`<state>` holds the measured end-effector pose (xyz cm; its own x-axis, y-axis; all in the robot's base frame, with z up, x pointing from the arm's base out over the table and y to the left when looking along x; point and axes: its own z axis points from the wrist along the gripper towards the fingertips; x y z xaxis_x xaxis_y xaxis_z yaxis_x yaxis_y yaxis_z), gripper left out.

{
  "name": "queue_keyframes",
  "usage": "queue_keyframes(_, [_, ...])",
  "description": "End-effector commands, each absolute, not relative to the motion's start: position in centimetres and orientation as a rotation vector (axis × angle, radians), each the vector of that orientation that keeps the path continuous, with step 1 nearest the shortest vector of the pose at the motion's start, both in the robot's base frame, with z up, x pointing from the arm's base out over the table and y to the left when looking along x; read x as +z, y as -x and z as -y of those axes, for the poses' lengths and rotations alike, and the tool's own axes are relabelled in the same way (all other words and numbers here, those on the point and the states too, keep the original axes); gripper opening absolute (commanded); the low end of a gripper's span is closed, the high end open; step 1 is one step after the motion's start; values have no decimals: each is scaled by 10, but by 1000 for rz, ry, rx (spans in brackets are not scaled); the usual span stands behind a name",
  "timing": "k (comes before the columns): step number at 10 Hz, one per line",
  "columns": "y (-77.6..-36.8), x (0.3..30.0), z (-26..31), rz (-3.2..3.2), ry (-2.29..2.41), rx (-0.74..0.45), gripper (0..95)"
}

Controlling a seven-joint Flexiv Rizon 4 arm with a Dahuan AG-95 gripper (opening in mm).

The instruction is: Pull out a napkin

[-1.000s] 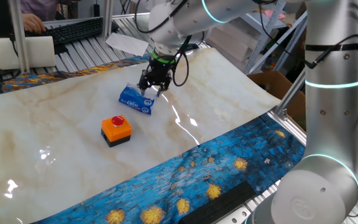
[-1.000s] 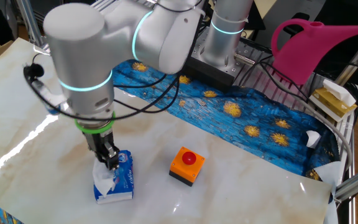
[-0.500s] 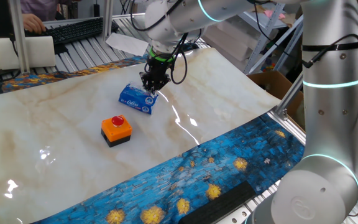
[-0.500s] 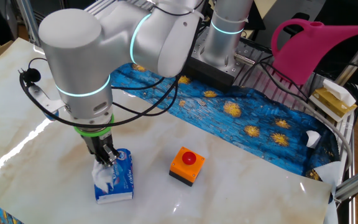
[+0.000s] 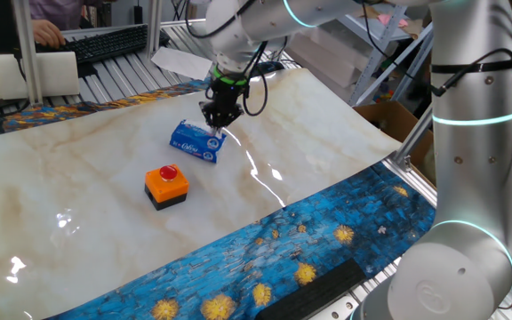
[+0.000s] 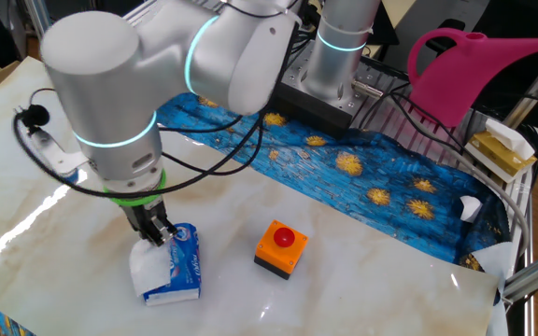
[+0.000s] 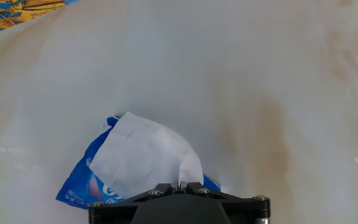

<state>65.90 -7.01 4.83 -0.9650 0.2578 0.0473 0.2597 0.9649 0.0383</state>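
Observation:
The blue packet (image 5: 192, 142) with white lettering lies on the marble table top; it also shows in the other fixed view (image 6: 183, 264) and the hand view (image 7: 79, 183). My gripper (image 5: 216, 122) is shut on the white napkin (image 7: 145, 155) and holds it just above the packet's end. The napkin (image 6: 149, 266) hangs spread out from the jaws, its lower part still at the packet's opening. In the hand view the fingertips (image 7: 179, 186) pinch the sheet's edge.
An orange box with a red button (image 5: 165, 185) stands on the marble top (image 5: 78, 169) near the packet, also in the other fixed view (image 6: 279, 248). A stiff white paper sheet (image 5: 180, 60) lies at the table's back edge. A blue patterned cloth (image 5: 327, 231) borders the front.
My gripper has shut on the napkin, and more of the white sheet has come out of the packet. The packet has stayed in place.

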Motion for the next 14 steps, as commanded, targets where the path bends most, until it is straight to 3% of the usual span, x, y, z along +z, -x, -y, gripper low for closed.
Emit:
queue_keyframes(1, [-667,68,79,3014,316,-25,0])
queue_keyframes(9, [-677,150,134,2953,83,66,0])
queue_keyframes(12, [-670,170,127,2947,-2,138,0])
queue_keyframes(14, [-666,178,125,2949,-164,289,0])
